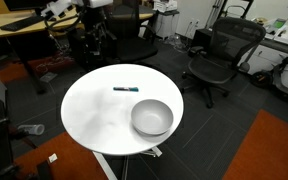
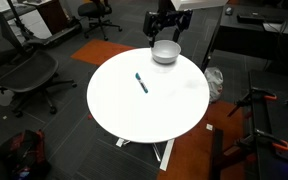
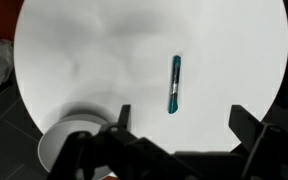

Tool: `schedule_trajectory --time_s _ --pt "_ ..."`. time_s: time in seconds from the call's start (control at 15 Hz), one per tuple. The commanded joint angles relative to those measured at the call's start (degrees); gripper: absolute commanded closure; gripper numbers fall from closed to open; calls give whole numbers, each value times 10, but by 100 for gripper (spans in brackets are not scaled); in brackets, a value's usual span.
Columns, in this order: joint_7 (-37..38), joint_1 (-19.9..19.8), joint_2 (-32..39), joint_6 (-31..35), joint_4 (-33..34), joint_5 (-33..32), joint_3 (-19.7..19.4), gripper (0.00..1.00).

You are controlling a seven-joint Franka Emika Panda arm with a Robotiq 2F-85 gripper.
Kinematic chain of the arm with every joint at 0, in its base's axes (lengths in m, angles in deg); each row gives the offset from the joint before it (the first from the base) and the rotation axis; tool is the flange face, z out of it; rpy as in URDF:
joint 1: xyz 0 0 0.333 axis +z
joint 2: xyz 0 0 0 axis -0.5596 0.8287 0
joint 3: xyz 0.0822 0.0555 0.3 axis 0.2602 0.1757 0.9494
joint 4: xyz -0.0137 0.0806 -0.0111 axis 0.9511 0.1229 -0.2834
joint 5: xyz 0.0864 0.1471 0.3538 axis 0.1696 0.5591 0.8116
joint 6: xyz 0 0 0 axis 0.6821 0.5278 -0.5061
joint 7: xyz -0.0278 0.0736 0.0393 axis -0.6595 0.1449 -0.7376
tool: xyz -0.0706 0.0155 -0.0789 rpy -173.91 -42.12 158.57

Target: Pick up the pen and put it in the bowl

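Observation:
The pen (image 1: 125, 89) is a thin dark stick with a teal-blue end and lies flat on the round white table (image 1: 94, 115). It shows in both exterior views (image 2: 141, 83) and in the wrist view (image 3: 174, 84). The light grey-white bowl (image 1: 151, 117) stands upright and empty near the table's edge (image 2: 165, 52); part of it shows in the wrist view (image 3: 69, 140). My gripper (image 2: 162, 25) hangs high above the table near the pen. It is open and empty (image 3: 182, 125), and the pen lies beyond its fingertips.
Black office chairs (image 1: 216, 55) (image 2: 29, 75) stand around the table. Desks with clutter (image 1: 44, 20) line the back. The floor is dark with orange carpet patches (image 1: 274, 145). A white bag (image 2: 214, 82) sits on the floor beside the table.

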Motion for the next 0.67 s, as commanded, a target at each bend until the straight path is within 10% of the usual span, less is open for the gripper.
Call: schedule_trajectory --time_s 0.0,0.6 --pt "23 14 37 13 28 -13 -16 0" --pt "25 38 110 26 65 -13 -39 0"
